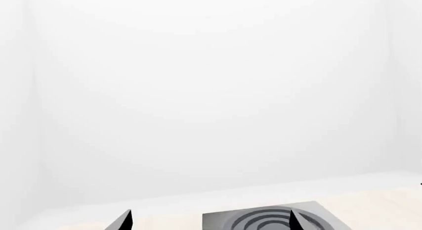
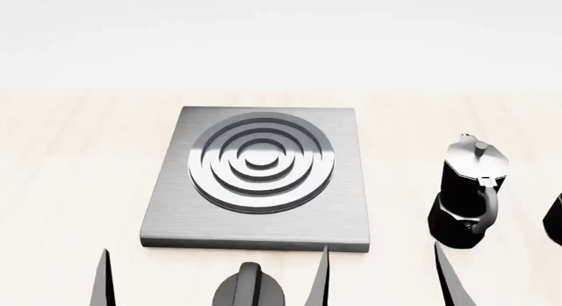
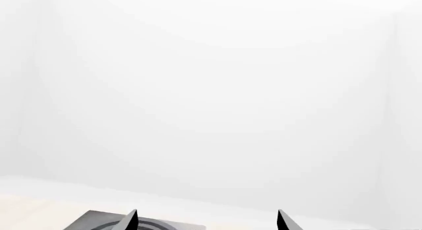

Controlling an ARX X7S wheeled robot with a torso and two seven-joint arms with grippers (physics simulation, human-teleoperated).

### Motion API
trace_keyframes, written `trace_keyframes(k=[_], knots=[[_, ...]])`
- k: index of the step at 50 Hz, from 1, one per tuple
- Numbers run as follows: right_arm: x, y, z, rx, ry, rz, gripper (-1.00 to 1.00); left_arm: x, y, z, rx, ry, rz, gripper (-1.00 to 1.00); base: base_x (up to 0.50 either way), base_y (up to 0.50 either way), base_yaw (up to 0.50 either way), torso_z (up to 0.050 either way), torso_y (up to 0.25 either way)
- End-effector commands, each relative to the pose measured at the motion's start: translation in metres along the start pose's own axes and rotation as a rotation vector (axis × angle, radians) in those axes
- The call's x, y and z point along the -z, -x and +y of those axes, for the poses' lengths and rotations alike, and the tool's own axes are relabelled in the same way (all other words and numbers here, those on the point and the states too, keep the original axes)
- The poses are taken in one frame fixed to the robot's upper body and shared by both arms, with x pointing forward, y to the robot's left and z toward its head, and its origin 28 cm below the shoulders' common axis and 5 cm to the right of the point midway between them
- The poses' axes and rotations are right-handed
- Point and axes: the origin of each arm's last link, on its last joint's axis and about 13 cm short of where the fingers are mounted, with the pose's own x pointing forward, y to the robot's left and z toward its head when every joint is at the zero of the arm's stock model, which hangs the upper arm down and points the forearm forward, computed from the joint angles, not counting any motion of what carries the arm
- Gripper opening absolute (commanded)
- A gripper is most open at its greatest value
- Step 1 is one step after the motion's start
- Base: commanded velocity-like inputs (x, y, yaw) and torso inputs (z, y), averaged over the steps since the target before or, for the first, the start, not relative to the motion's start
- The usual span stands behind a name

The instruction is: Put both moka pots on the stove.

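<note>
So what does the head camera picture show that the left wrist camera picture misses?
Only the head view shows a tall faceted black moka pot with a silver lid standing on the pale table right of the stove, a low round black knob in front of it, and a dark sliver at the right edge. The left wrist view shows more of the white wall. Both show the flat grey metal stove with ring burner and black pincer tips.

I see a flat grey stove (image 2: pixel 263 181), its ring burner bare. One black moka pot (image 2: pixel 470 194) stands upright just right of it, off the plate.
</note>
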Motion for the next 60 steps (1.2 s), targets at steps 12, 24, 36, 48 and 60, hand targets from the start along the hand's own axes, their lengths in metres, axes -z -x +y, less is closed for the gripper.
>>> trace_keyframes(k=[12,24,36,48,60], knots=[[-0.023,-0.024,-0.009,0.034,-0.024,-0.007,1.0,-0.001,0.001,0.0,0.001,0.002,-0.001,1.0,0.0,0.0,0.0,0.0,0.0],[-0.038,-0.086,-0.04,0.056,-0.006,0.068,1.0,0.002,0.0,0.0,0.002,0.004,0.004,1.0,0.0,0.0,0.0,0.0,0.0],[-0.042,-0.13,-0.081,0.051,0.055,0.265,1.0,0.001,0.0,0.003,-0.012,0.003,0.004,1.0,0.0,0.0,0.0,0.0,0.0],[-0.044,-0.161,-0.113,0.047,0.097,0.392,1.0,0.002,-0.001,0.003,-0.016,0.006,0.009,1.0,0.0,0.0,0.0,0.0,0.0],[-0.023,-0.173,-0.129,0.034,0.085,0.565,1.0,0.001,0.0,0.004,-0.019,0.0,0.006,1.0,0.0,0.0,0.0,0.0,0.0]])
